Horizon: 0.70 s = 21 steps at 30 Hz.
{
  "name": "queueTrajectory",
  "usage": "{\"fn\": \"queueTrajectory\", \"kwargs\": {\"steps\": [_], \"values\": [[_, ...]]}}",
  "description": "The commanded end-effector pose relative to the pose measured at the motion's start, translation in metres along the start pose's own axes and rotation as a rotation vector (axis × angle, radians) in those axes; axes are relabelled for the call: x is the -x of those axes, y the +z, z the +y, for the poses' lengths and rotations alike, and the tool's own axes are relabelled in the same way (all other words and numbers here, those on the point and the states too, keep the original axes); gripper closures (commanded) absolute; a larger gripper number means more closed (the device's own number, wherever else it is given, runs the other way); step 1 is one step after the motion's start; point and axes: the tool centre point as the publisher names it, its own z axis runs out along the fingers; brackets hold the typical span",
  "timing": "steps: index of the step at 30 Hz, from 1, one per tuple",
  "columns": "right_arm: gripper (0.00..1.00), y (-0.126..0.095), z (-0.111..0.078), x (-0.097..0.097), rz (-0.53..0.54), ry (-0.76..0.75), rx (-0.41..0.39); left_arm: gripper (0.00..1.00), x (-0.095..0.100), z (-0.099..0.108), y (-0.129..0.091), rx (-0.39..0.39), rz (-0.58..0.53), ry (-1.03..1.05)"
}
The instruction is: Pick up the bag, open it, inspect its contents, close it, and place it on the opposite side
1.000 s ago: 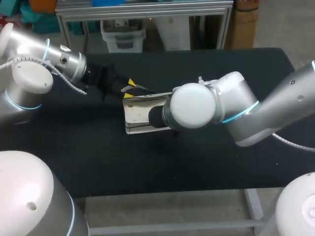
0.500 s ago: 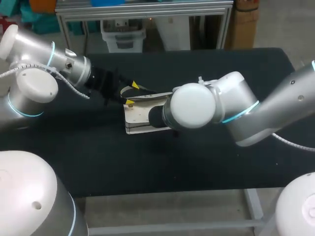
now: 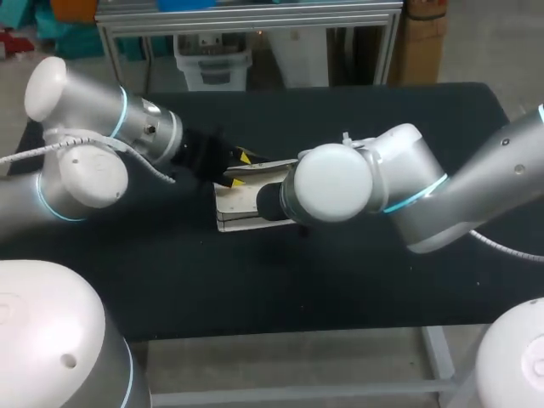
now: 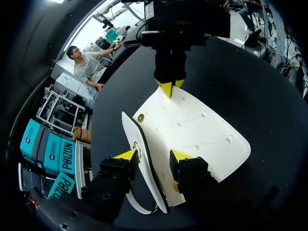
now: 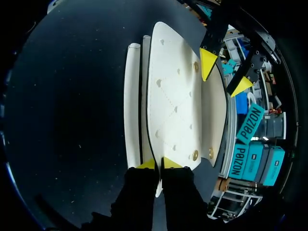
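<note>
A flat white bag (image 3: 236,204) lies on the black table. Its studded flap (image 4: 192,130) is the top layer, with the body (image 5: 133,96) showing beside it. My right gripper (image 5: 159,164) is shut on the flap's thin edge; the left wrist view shows this right gripper (image 4: 170,86) at the flap's far end. In the head view its tips are hidden behind its own wrist joint (image 3: 331,183). My left gripper (image 4: 154,155) stands open astride the bag's opposite end, one finger on each side of the flap's dark-lined edge. From above, the left gripper (image 3: 237,169) is at the bag's back left corner.
The black table (image 3: 357,289) stretches wide to the front and right of the bag. My right arm's elbow (image 3: 408,195) hangs over the table's middle right, and my left arm (image 3: 127,136) crosses the back left.
My left arm has swung right and forward, bringing its gripper from beside the bag onto its end. The bag and right arm have stayed put.
</note>
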Motion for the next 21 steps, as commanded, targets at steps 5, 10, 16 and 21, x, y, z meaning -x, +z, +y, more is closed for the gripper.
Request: {"fn": "queueTrajectory", "kwargs": {"steps": [5,10,16,21], "values": [[1.00,0.001,0.000,-0.002,-0.003,0.000,0.000,0.58,0.015,0.007,0.021,0.070,0.046,-0.015],[1.00,0.001,0.000,-0.002,-0.003,0.000,0.000,0.65,0.020,0.014,0.026,0.094,0.068,-0.042],[1.00,0.001,0.000,-0.002,-0.003,0.000,0.000,0.78,0.024,0.023,0.027,0.123,0.084,-0.072],[1.00,0.001,0.000,-0.002,-0.003,0.000,0.000,0.87,0.025,0.029,0.023,0.126,0.092,-0.092]]}}
